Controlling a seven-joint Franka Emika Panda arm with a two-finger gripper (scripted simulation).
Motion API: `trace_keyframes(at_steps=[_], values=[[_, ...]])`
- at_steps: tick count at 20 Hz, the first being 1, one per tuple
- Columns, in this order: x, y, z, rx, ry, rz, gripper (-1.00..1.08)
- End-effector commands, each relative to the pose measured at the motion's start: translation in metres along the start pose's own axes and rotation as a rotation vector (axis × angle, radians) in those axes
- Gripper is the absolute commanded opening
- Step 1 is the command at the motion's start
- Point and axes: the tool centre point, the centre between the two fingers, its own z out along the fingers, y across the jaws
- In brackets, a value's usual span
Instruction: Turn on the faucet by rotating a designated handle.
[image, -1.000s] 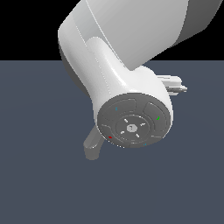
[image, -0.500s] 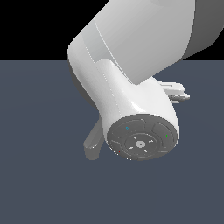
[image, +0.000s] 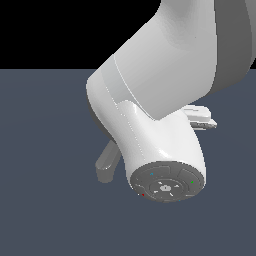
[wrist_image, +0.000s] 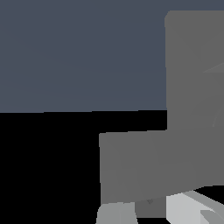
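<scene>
Arm (image: 165, 100) fills the exterior view, hiding most of the faucet (wrist_image: 175, 144); only a grey stub (image: 106, 161) pokes out beside the arm. Wrist view: the faucet's flat grey plate close up. Hand (wrist_image: 175, 210) state: can't tell.

- No words, brands or numbers can be read in either view.
- The arm's round grey end cap (image: 167, 184) in the exterior view bears only small marks: a red dot, a green dot, a bluish dot and a pale central symbol, all too small to read as signs.
- The faucet (wrist_image: 175, 148) in the wrist view shows plain grey faces with no lettering.
</scene>
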Motion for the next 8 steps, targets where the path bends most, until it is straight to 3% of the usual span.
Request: trace_keyframes(at_steps=[1, 8], values=[[0.005, -0.005, 0.001, 0.006, -0.004, 0.000, -1.00], [0.021, -0.012, 0.002, 0.008, -0.006, 0.000, -1.00]])
